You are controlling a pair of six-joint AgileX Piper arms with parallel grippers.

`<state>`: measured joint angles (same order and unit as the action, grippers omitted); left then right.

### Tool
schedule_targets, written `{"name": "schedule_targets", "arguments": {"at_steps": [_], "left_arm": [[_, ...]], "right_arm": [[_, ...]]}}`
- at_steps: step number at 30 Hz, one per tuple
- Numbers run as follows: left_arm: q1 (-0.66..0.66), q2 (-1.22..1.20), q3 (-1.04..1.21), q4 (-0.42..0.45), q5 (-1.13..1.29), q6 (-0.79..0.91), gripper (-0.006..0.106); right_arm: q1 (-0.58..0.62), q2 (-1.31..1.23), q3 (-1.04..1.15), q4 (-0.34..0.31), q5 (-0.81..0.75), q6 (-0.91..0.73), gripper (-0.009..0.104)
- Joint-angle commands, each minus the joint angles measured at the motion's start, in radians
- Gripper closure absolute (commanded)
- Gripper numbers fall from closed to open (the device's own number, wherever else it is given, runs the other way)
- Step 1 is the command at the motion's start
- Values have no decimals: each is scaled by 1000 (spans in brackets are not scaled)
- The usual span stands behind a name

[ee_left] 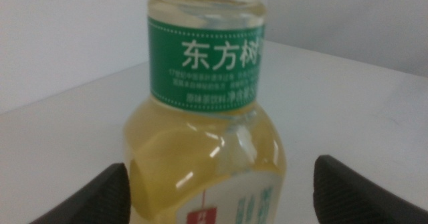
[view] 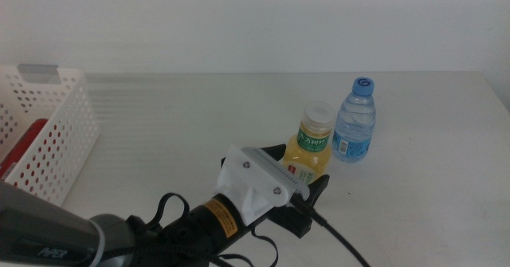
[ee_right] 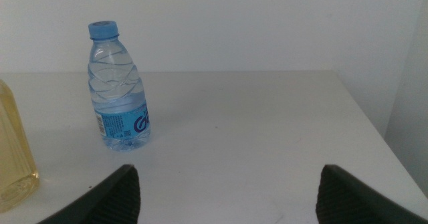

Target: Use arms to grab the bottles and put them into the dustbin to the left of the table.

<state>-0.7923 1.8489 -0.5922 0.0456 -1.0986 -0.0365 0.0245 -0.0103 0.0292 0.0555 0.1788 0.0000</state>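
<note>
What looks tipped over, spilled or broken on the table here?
Nothing stands out. The tea bottle and water bottle stand upright and capped; the open left gripper is at the tea bottle.

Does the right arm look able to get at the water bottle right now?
Probably yes. The right tool is open and faces the upright water bottle across bare table. The tea bottle stands off to the side, apart from it.

Bright, even light, faint shadows; the tea bottle (ee_left: 207, 124) looms blurred at close range.
</note>
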Motion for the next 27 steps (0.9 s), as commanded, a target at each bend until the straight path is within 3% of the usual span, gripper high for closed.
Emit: {"name": "schedule_targets", "arguments": {"at_steps": [1,27], "left_arm": [[-1,-38,-45,-4,-48,-16,10],[-1,120,-121,-17,-173,-52,10]], "right_arm": [[-6,-27,-9,-9,-76,-12,23],[-6,-27,-9,-9,-76,-12,23]]}}
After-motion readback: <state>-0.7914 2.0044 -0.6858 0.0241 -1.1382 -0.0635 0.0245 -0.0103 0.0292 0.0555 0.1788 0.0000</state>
